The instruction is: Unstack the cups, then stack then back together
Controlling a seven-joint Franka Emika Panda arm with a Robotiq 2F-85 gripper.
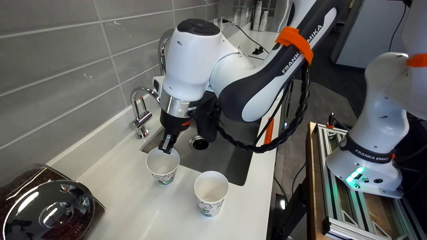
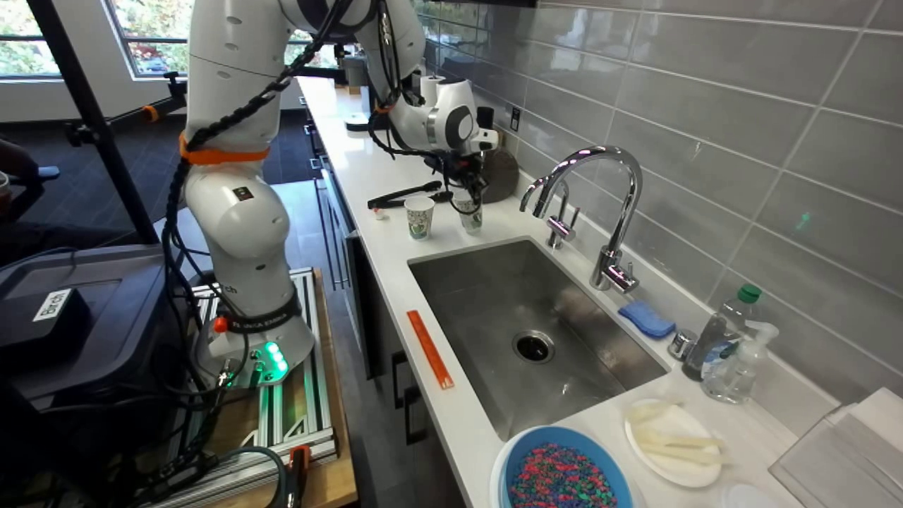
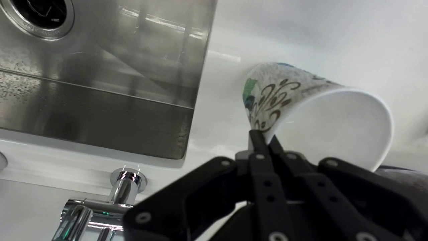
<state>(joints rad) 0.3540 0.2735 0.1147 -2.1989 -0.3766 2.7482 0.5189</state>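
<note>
In an exterior view, the clasped cup [image 1: 163, 166] stands upright just beside the sink [image 1: 220, 160], the free cup [image 1: 211, 192] apart from it. The arm [image 1: 267, 90] and its base [image 1: 368, 170] read "FRANKA EMIKA".

In an exterior view, a label [image 2: 53, 305] on a black box [image 2: 42, 335] says "Birch".

In the wrist view, the gripper [image 3: 265, 136] is clenched upon the clasped cup's rim. The step seems to be moving the clasped cup: the robot should lift slowly and vertically, because paper may fold. Letters on the drain ring [image 3: 46, 34] are too blurred.
</note>
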